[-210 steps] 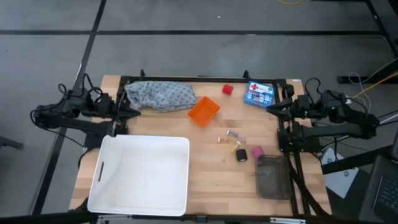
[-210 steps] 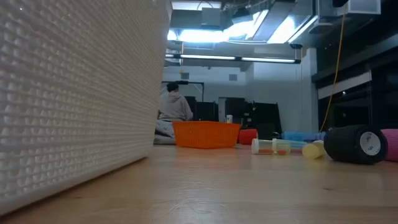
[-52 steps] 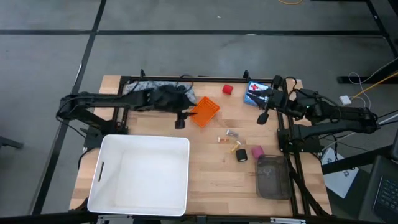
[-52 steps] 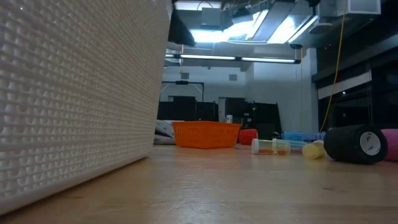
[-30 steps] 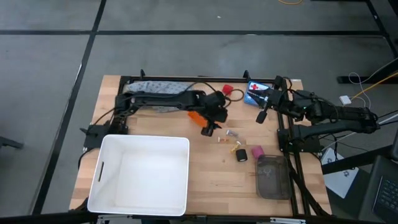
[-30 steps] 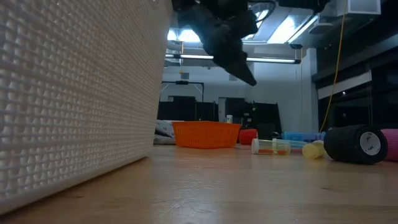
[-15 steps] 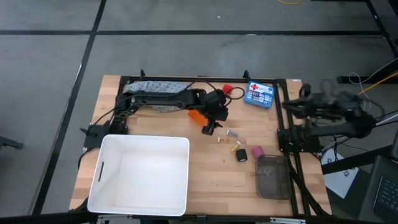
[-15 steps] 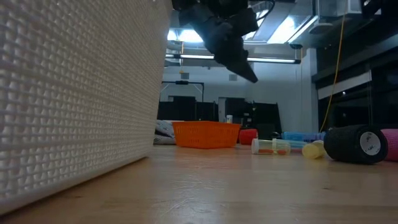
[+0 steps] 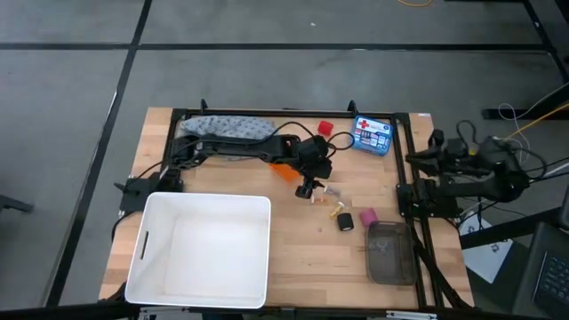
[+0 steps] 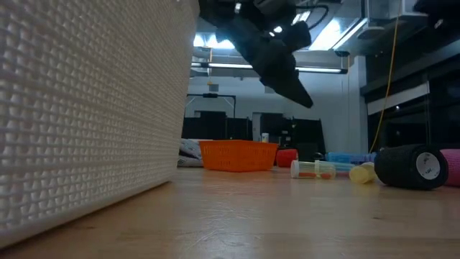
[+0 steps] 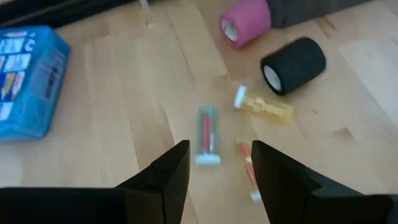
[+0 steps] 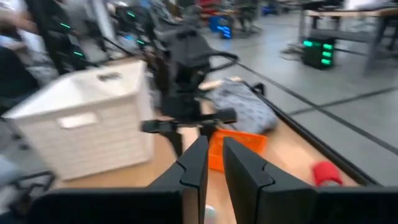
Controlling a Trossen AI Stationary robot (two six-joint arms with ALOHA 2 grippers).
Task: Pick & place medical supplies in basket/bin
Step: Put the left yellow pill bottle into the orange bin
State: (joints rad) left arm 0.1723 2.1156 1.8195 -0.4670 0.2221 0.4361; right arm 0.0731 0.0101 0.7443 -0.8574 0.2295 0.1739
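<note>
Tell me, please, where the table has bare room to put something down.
Bare wood lies between the white tub and the grey pouch, and between tub and orange basket. Crowded: the small pieces and rolls under the left gripper.

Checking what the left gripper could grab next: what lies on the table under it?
Under the open left gripper lie two tiny clear-wrapped pieces with red inside. A yellowish one lies beyond, by the black roll. Nothing visible is held.

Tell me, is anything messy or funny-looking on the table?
A little messy: the small clear-wrapped pieces lie scattered at odd angles on the wooden table, with the black roll and pink roll tipped on their sides. The grey patterned cloth is crumpled along the far edge. Nothing looks broken or spilled.
</note>
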